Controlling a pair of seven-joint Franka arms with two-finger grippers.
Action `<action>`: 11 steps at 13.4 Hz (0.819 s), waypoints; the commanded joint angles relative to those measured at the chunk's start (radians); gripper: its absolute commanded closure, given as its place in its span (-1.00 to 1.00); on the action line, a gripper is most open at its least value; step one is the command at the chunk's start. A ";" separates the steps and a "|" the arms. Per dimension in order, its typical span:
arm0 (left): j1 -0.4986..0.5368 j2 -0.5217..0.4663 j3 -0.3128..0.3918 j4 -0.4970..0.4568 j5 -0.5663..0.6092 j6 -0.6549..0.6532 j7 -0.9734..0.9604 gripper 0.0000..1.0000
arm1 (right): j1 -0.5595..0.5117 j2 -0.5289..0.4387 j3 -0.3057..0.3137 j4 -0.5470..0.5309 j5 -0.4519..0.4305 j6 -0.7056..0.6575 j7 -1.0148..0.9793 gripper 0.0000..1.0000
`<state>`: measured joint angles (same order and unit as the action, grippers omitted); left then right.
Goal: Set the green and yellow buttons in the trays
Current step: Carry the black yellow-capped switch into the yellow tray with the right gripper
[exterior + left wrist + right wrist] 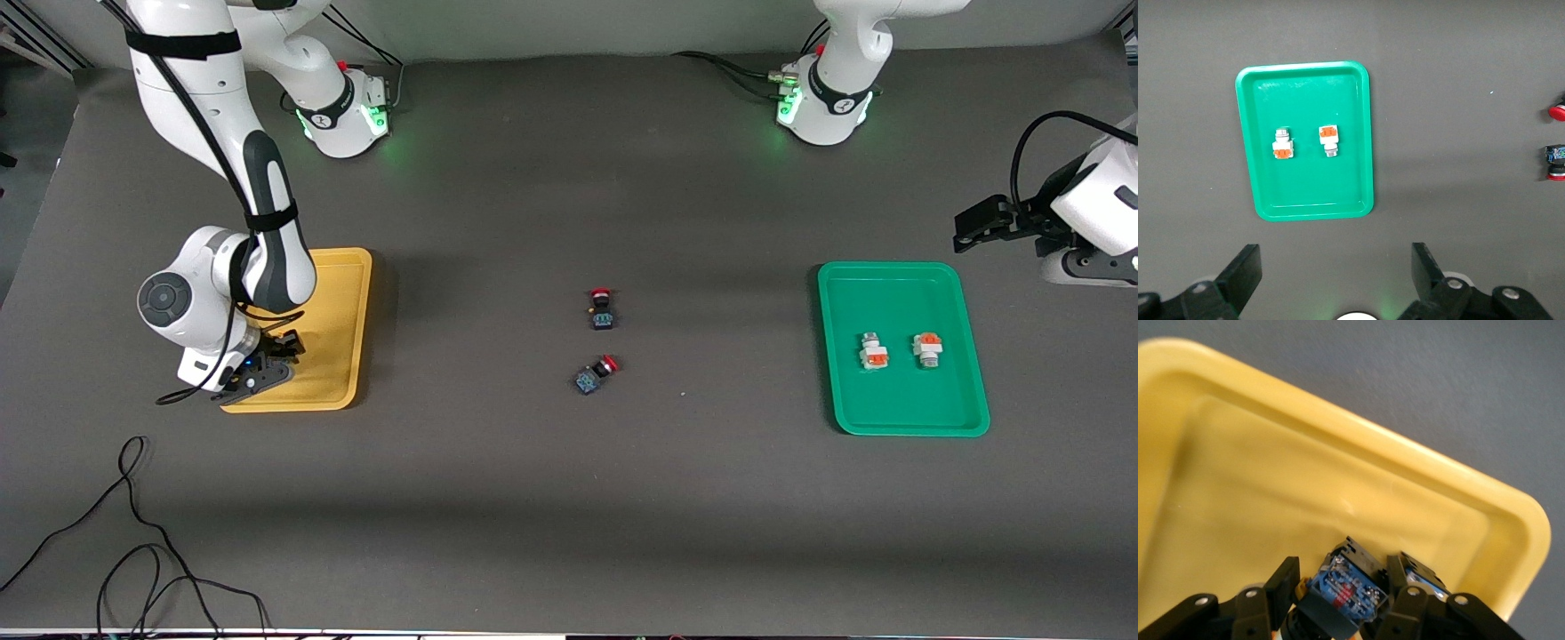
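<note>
My right gripper is low over the yellow tray, at the corner nearest the front camera. Its fingers are shut on a black-bodied yellow button whose blue base faces the wrist camera. A second blue-based button lies right beside it on the yellow tray. The green tray holds two white-bodied green buttons side by side. My left gripper hangs open and holds nothing, above the table beside the green tray, and that arm waits.
Two black switches with red caps lie mid-table between the trays, also seen at the edge of the left wrist view as switches. A loose black cable curls near the front edge at the right arm's end.
</note>
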<state>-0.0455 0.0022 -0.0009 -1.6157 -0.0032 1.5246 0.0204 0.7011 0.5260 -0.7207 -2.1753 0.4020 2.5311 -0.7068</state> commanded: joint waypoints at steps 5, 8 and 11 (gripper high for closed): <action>0.007 -0.001 -0.005 0.008 0.019 0.005 0.006 -1.00 | 0.011 -0.014 0.050 -0.023 0.145 0.063 -0.060 1.00; 0.003 0.001 -0.005 0.020 0.019 0.006 0.006 -1.00 | 0.008 -0.012 0.057 -0.020 0.153 0.055 -0.054 -0.99; 0.001 0.001 -0.005 0.020 0.019 0.011 0.006 -1.00 | 0.002 -0.021 0.057 -0.020 0.153 0.049 -0.046 -0.99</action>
<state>-0.0446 0.0024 -0.0012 -1.6107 0.0005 1.5318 0.0204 0.7053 0.5256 -0.6666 -2.1840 0.5272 2.5727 -0.7277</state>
